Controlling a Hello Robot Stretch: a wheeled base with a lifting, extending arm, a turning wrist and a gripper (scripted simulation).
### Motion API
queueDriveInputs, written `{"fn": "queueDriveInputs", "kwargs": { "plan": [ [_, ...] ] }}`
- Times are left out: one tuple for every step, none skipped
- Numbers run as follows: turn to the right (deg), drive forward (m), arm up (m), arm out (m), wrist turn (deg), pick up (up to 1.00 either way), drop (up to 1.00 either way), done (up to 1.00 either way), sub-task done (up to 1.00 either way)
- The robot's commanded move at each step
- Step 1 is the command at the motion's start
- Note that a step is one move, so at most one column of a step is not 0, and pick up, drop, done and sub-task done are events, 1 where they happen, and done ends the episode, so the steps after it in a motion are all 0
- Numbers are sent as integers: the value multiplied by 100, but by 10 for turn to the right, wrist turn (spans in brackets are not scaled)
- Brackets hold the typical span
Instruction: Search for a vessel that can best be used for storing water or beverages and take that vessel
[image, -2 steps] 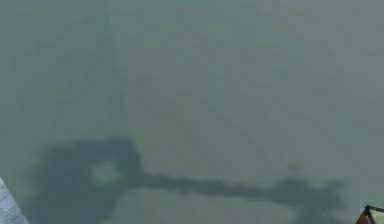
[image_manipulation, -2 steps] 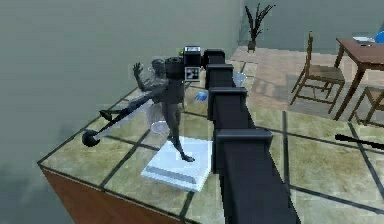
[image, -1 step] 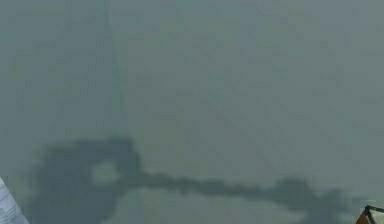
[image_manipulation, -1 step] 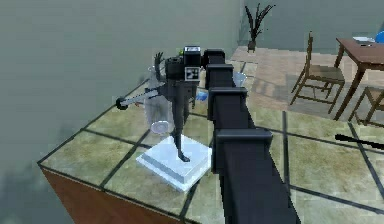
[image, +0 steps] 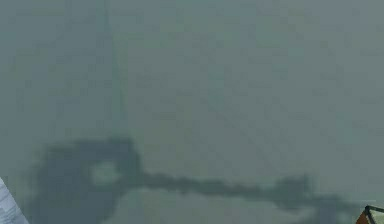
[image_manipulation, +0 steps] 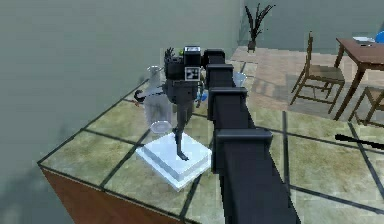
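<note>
I am reaching my arm (image_manipulation: 238, 135) across the counter (image_manipulation: 105, 150), and the search is looking done: a clear bottle (image_manipulation: 155, 105) is standing there near my gripper (image_manipulation: 180, 100). Whether it is grasping anything I cannot tell. I am judging the taking unconfirmed.

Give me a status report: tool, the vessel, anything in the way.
Tool out over the tiled counter; cannot tell if it holds anything. Clear glass vessel right by it. White slab on the counter close by.

Dark arm (image_manipulation: 238, 130) extended outward, pincer (image_manipulation: 181, 122) at its far end, angled downward
</note>
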Motion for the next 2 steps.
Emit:
{"fn": "queueDriveInputs", "kwargs": {
  "plan": [
    [0, 0, 0, 0, 0, 100, 0, 0, 0],
    [0, 0, 0, 0, 0, 0, 0, 100, 0]
  ]
}}
